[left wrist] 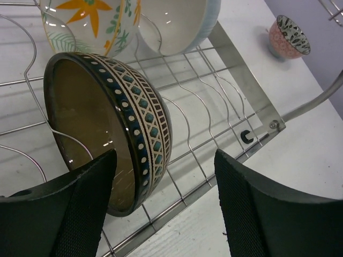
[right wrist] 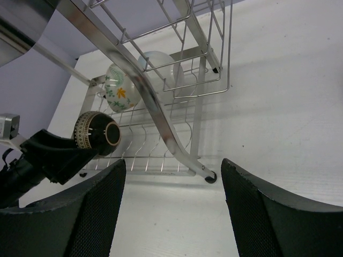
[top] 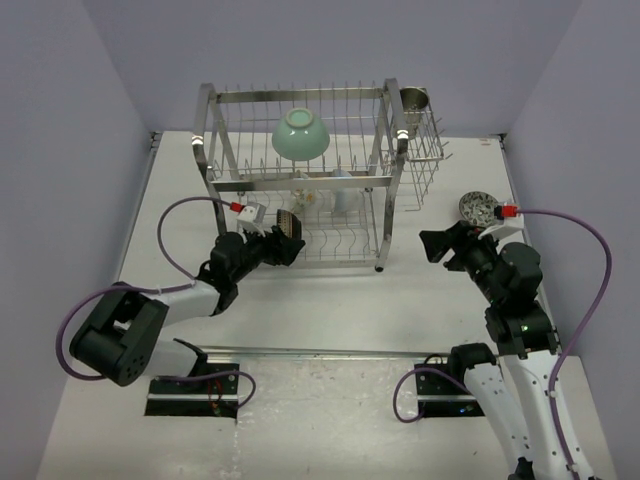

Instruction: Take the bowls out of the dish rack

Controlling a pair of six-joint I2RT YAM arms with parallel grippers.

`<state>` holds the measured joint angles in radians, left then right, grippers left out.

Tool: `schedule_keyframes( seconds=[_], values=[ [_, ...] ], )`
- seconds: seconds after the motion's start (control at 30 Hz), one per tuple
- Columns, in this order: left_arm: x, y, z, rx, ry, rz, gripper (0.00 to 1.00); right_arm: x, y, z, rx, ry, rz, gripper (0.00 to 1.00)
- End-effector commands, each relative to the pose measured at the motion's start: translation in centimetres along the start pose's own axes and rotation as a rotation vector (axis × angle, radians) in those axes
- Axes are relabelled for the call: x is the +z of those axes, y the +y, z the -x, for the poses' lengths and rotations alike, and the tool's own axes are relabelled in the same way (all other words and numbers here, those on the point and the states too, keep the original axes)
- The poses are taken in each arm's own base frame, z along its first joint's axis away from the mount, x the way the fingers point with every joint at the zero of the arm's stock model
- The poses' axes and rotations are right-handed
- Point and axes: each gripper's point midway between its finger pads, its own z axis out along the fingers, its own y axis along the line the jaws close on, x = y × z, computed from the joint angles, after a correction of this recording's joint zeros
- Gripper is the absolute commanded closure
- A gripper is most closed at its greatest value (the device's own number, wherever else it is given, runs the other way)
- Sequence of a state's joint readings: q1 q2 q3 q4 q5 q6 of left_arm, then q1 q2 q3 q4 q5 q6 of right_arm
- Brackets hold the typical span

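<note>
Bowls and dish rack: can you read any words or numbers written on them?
None: no words, labels or numbers show in any view.
The dark brown bowl has only dots and diamond shapes.
The white bowl has only orange flowers and green leaves.
The pink bowl has only specks outside and a dark leaf pattern inside.
The dish rack is plain steel.

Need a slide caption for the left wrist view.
Open left fingers bracket the rim of the dark brown bowl, propped in the dish rack.

White table (top: 330, 312); dish rack (top: 250, 97) at back, pinkish patterned bowl (top: 476, 207) to its right
</note>
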<state>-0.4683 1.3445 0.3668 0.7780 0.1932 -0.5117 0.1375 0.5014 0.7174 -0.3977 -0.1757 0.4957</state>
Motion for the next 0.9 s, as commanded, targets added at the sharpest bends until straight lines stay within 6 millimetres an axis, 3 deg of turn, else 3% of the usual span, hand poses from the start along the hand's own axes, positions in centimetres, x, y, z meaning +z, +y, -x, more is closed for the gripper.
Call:
schedule_keyframes(
  seconds=[0.0,0.3,0.7,0.77,0.87],
  values=[
    [1.2,-0.7,2.2,0.052,-0.08,-0.028,0.26,-0.3,0.3,0.1,-0.025,-0.006,0.016,0.27],
    [1.6,0.6,1.8,0.043,-0.099,0.02,0.44,-0.3,0.3,0.0,-0.033,-0.001,0.014,0.27],
    [1.8,1.5,2.8,0.081,-0.133,0.074,0.84,0.2,0.2,-0.6,-0.032,0.017,0.016,0.28],
    [1.6,1.7,2.7,0.081,-0.141,0.08,0.98,0.2,0.3,-0.6,-0.034,0.019,0.019,0.28],
    [1.0,1.7,3.0,0.077,-0.167,0.085,1.0,0.3,0.2,-0.7,-0.034,0.023,0.017,0.28]
  ],
)
